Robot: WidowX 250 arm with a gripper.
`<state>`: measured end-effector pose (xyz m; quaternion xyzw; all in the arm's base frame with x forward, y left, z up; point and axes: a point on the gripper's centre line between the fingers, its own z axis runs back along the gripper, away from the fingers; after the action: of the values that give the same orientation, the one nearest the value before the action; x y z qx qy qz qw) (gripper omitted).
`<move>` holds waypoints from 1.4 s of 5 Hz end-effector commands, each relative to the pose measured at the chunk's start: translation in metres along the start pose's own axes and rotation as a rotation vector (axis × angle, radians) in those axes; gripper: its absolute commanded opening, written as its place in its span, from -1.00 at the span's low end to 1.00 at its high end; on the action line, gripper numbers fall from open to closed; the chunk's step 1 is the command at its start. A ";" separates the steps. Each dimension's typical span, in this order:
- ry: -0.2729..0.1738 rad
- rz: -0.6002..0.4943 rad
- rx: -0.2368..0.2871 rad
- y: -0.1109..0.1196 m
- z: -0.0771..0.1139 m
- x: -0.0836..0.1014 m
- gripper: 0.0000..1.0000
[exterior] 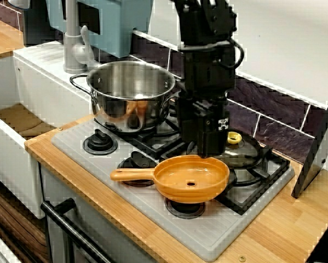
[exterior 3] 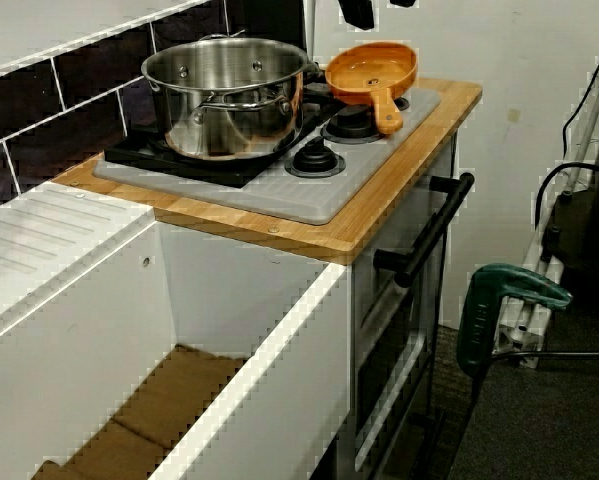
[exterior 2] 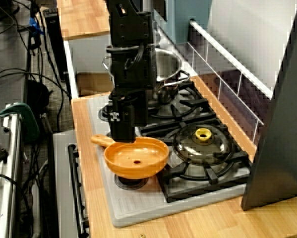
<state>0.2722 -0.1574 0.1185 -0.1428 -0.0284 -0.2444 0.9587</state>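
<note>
A toy kitchen's wooden desk (exterior: 273, 230) carries a grey hob (exterior: 202, 235). The shallow orange plastic pan (exterior: 191, 178) sits on the front knobs, directly under the jaws, which hover above its rim. They are wide open. Pressing there could tip the pan off the knobs. The side view places the jaws by the handle root, while the sink-end view shows only their tips.

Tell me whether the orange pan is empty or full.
Empty: the orange pan shows a bare inside in all three views, with only a small dark spot at its centre.
</note>
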 end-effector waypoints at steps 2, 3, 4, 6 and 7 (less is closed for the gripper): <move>-0.050 -0.024 0.027 -0.005 -0.007 -0.001 1.00; -0.015 -0.045 0.007 -0.009 -0.020 0.000 1.00; -0.010 -0.050 0.009 -0.011 -0.023 0.000 1.00; -0.016 -0.018 0.030 -0.008 -0.030 -0.001 1.00; -0.005 -0.013 0.035 -0.009 -0.034 -0.001 1.00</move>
<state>0.2606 -0.1799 0.0793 -0.1237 -0.0211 -0.2486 0.9605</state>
